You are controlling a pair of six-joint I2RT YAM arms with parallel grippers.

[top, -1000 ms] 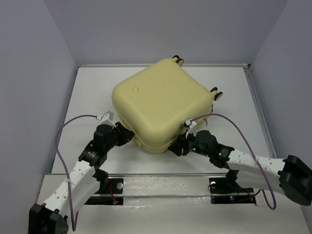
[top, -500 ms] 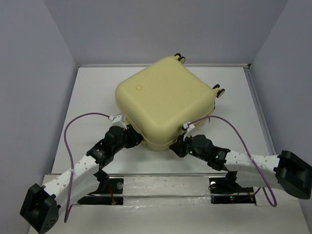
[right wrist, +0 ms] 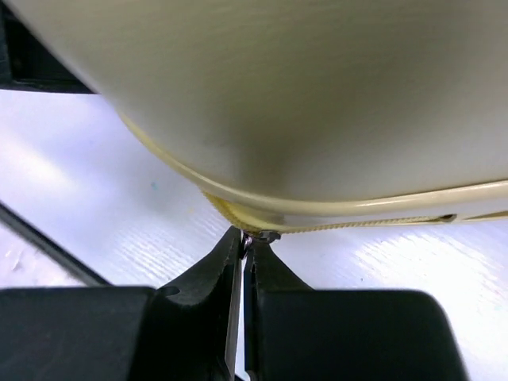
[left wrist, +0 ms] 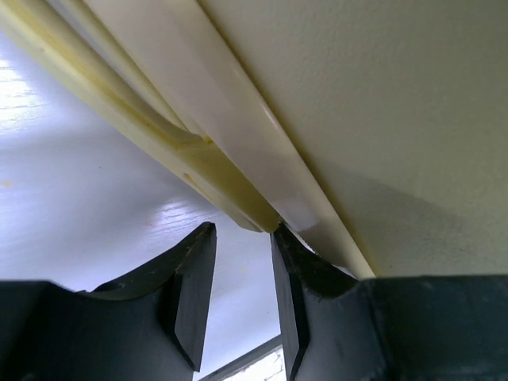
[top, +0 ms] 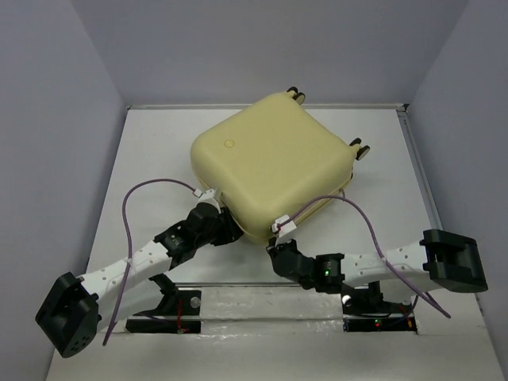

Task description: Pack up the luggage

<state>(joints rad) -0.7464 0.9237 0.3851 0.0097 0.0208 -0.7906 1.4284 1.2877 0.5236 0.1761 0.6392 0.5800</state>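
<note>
The white table (top: pixel 151 159) sat between pale grey-purple walls (top: pixel 48 119). The luggage (top: pixel 274 163) lay flat and shut in the middle of the table, turned at a slant, with one corner pointing at the arms. Two of its little black-and-cream wheels (top: pixel 359 148) stuck out on the far right side. A purple cable (top: pixel 127 218) looped up from the left arm, and another purple cable (top: pixel 371 230) curved over the right arm. The left gripper (top: pixel 228 230) was at the near left edge of the luggage. Its fingers (left wrist: pixel 194 294) had a small gap between them with nothing in it, and one fingertip touched the rim of the case. The right gripper (top: pixel 272 248) was at the near corner. Its fingers (right wrist: pixel 218 278) were pressed almost together on a tiny metal bit that looked like the zip pull (right wrist: pixel 252 236), right at the seam. A second before, the right gripper was farther along the near right edge, and it had since slid to the corner. The left gripper had crept closer to that corner too. The luggage had shifted a little toward the far right. A small round mark (top: pixel 228 144) on the lid was too tiny to read.
</note>
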